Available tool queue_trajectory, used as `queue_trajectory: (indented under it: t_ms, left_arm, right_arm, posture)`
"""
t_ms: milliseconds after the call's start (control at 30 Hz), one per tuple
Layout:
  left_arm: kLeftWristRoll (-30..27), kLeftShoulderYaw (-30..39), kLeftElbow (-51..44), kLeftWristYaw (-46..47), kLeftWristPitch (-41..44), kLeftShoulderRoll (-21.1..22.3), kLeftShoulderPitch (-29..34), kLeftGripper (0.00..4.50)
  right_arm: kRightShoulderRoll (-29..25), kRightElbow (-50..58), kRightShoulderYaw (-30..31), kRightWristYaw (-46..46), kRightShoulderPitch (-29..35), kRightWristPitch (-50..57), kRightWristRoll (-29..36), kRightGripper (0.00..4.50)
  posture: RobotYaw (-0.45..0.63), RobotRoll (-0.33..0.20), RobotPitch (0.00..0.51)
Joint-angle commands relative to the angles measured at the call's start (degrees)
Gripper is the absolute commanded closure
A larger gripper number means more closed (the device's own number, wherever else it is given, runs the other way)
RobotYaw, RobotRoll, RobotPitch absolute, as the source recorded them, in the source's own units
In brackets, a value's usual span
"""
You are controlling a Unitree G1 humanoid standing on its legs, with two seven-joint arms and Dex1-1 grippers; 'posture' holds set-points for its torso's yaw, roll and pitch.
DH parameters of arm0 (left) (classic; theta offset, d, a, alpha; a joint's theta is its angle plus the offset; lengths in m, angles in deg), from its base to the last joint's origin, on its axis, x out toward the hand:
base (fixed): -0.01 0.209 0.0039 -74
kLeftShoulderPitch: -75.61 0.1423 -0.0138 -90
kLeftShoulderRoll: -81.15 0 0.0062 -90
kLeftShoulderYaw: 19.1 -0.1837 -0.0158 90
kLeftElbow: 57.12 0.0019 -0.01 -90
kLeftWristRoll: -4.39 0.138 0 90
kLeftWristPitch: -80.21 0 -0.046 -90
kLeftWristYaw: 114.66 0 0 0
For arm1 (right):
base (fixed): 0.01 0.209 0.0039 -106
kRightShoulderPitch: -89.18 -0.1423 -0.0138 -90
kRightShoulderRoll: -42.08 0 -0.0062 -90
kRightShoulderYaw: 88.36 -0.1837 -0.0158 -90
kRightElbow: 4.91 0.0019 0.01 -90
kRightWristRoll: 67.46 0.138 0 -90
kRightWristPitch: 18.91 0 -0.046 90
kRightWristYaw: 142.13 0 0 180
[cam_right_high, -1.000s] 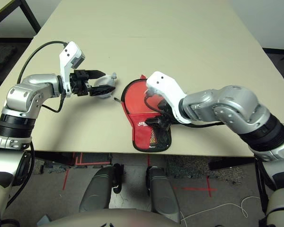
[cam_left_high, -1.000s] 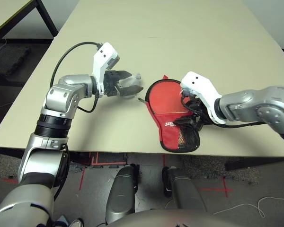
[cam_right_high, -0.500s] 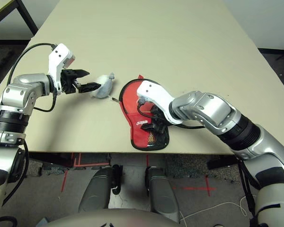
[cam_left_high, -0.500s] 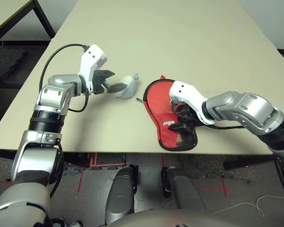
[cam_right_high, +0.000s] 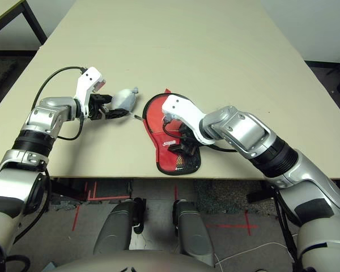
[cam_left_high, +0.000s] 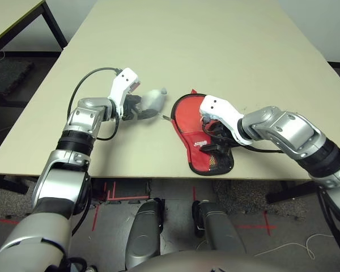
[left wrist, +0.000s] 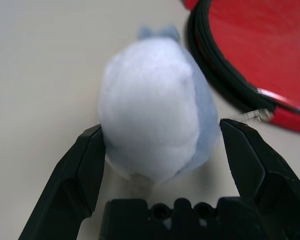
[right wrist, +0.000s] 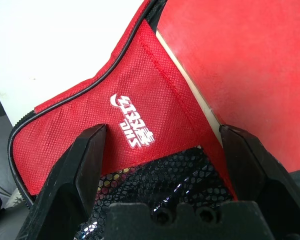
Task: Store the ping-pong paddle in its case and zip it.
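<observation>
The left claw [left wrist: 162, 150], agape around the pompom [left wrist: 150, 110], could miss the zip pull beyond it, while the right, also wide [right wrist: 165, 135], might shift the case [right wrist: 90, 145] beneath.

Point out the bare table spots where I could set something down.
Bare: the table beyond the case, and its near-left stretch between the left arm and the case. Crowded: around the pompom, between left gripper and case; right gripper covers the case's lower part.

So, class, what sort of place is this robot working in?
Probably a robotics lab or test room: a bare worktable, red tape marks on the floor, and a loose cable trailing there.
</observation>
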Motion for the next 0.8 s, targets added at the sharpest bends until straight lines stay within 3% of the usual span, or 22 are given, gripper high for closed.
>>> queue_trajectory:
  t_ms: [33,67,167,400,500,800]
  left_arm:
    - [2.42,0.41,7.18,3.17,-3.38,-1.41,-2.77,0.00]
    - [2.83,0.54,9.07,3.95,-4.22,-1.95,-3.70,0.00]
    - [3.95,0.94,13.68,6.71,-7.39,-3.53,-6.08,0.64]
    - [6.35,1.30,21.96,12.45,-12.92,-7.43,-12.21,3.16]
    - [7.47,1.46,25.22,16.16,-14.91,-9.95,-15.48,3.93]
    - [11.87,1.81,31.70,31.19,-20.44,-18.32,-22.92,4.01]
  right_arm:
    - [0.77,-1.89,0.40,-0.48,1.09,0.73,-1.94,0.03]
    - [0.93,-1.98,0.28,-0.65,1.09,0.78,-2.19,0.03]
    - [1.13,-2.16,0.05,-1.26,1.06,0.79,-2.92,0.00]
    - [1.74,-2.84,-0.22,-2.33,0.72,0.82,-4.03,0.00]
    - [2.06,-2.80,-0.08,-2.81,0.73,0.98,-4.36,0.00]
    - [4.17,-1.59,0.60,-3.31,1.54,2.38,-4.94,0.00]
  posture:
    - [0.07,0.000,0.141]
    - [0.07,0.000,0.142]
    - [0.07,0.000,0.142]
    - [0.08,0.000,0.160]
    - [0.08,0.000,0.163]
    - [0.04,0.000,0.212]
